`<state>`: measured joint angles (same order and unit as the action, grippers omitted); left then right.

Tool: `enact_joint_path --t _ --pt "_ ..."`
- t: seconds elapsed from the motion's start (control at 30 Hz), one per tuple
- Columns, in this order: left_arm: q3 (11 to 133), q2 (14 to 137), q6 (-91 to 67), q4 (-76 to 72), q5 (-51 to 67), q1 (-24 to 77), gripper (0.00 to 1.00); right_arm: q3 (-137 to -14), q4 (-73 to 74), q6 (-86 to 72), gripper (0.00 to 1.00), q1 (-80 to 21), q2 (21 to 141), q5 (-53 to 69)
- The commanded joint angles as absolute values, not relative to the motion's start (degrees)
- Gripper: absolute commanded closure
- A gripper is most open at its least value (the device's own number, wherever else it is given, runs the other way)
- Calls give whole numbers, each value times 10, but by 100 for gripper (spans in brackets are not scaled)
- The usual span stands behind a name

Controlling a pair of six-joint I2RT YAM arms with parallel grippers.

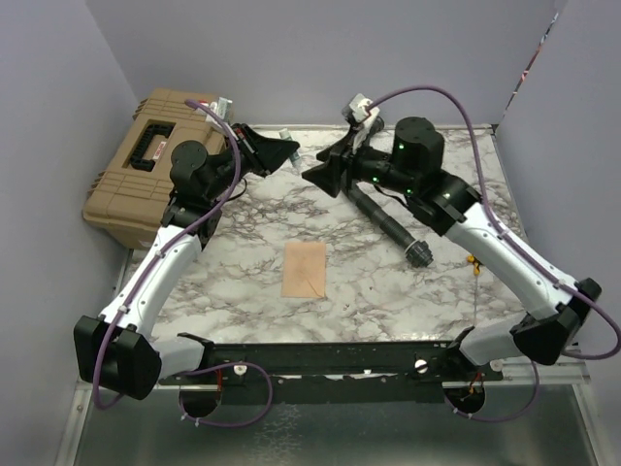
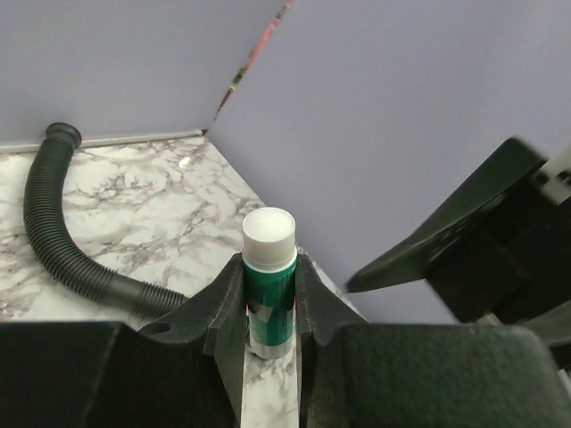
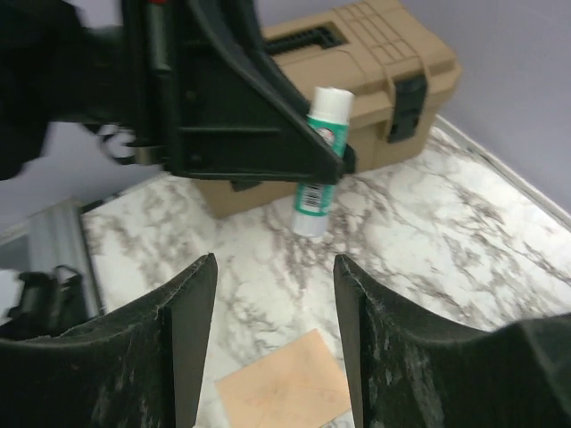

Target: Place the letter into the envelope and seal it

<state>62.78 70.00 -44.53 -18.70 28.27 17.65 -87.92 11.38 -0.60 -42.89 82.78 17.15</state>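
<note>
The envelope (image 1: 305,269) lies flat on the marble table (image 1: 243,233) near the middle, and it also shows between my right fingers (image 3: 285,385). No letter is in view. My left gripper (image 1: 291,151) is raised at the back and shut on a green glue stick with a white cap (image 2: 269,285), which stands upright between the pads. My right gripper (image 1: 316,167) faces it from the right with its fingers wide apart and nothing between them (image 3: 275,267). The glue stick (image 3: 319,160) hangs just ahead of it.
A tan hard case (image 1: 150,165) stands at the back left corner. A black corrugated hose (image 1: 388,218) lies at the back right (image 2: 53,223). Purple walls close in the table on three sides.
</note>
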Motion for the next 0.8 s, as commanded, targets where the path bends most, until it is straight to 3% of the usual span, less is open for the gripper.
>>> enact_joint_path --t 0.0,0.3,0.67,0.77 --pt "648 701 -349 -213 435 178 100 -894 169 -84 41 -420 771 319" --pt "662 685 -290 -237 556 178 100 -942 155 -241 43 -414 789 234" --pt "661 691 -292 -237 581 179 100 -1011 204 -245 43 -414 857 221" --pt "660 690 -294 -236 580 180 100 -1007 197 -245 48 -414 859 219"
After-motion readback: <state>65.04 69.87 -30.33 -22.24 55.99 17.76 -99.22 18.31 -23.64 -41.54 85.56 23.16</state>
